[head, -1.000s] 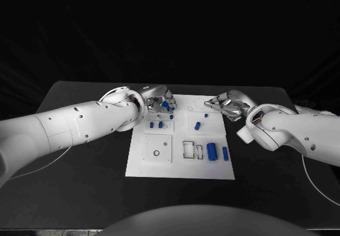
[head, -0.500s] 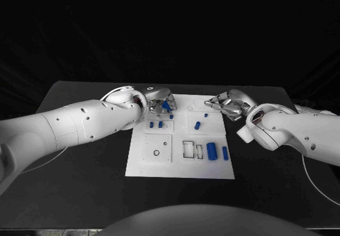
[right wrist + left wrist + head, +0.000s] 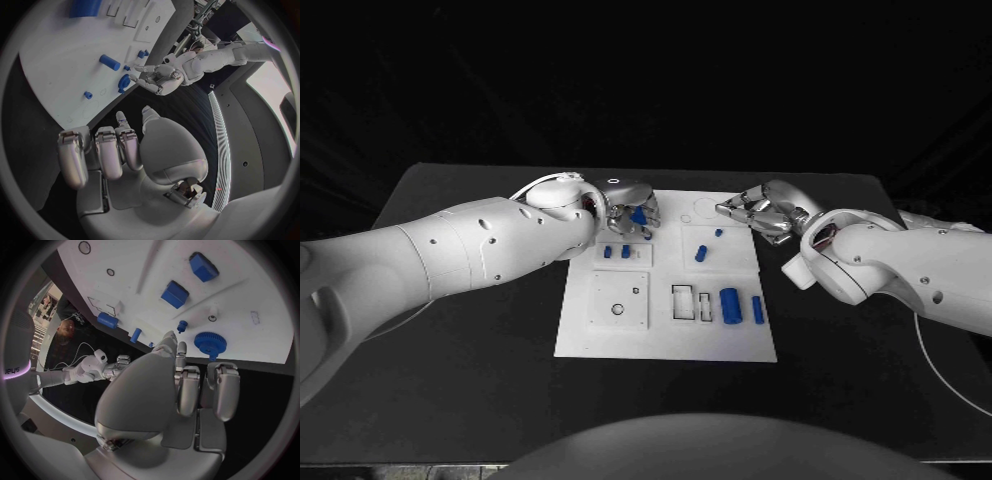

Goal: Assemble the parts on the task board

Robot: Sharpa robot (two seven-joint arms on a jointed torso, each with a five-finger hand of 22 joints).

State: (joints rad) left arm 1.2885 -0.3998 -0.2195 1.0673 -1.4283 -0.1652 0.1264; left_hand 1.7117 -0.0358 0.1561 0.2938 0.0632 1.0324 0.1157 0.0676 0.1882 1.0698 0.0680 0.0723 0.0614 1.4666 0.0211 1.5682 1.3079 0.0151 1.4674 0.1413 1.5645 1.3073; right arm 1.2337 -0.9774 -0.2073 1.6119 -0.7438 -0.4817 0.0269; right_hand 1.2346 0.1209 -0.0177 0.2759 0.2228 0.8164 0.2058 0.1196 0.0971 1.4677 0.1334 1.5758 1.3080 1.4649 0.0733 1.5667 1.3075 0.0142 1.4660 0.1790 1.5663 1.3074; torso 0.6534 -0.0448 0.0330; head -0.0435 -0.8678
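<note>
Currently: left hand [image 3: 626, 207] over the board's [image 3: 666, 345] far edge, fingers curled, empty, above the gear [image 3: 210, 342]; right hand [image 3: 759, 213] likewise empty; next, grasping the gear.

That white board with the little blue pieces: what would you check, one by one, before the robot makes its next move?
1. Task board lies flat on the table: ok.
2. Left robot hand over the board's far edge, near the blue gear: ok.
3. Left robot hand holding a part: no.
4. Right robot hand empty, fingers curled: ok.
5. Blue cylinder untouched on the board's near side: ok.
</note>
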